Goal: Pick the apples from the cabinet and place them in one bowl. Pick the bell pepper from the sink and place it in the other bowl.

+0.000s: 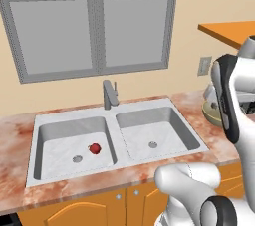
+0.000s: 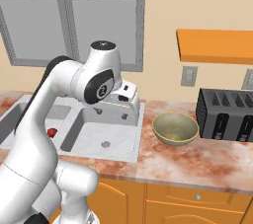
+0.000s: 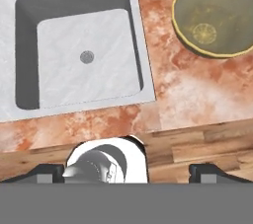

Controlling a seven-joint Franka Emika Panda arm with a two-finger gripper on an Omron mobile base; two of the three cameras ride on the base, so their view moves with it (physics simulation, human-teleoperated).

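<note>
In the left sink (image 1: 67,120) basin, bell pepper (image 1: 94,148), pincer (image 3: 126,171) spread wide, no legible writing.

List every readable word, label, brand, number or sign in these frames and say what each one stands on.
None can be read in any view.
The toaster has no legible marking on its dark front.
The wall plate beside it is blank.
The olive bowl has a pale round pattern inside, not text.
The robot arm bears a small round emblem on a joint, too small to read.
</note>
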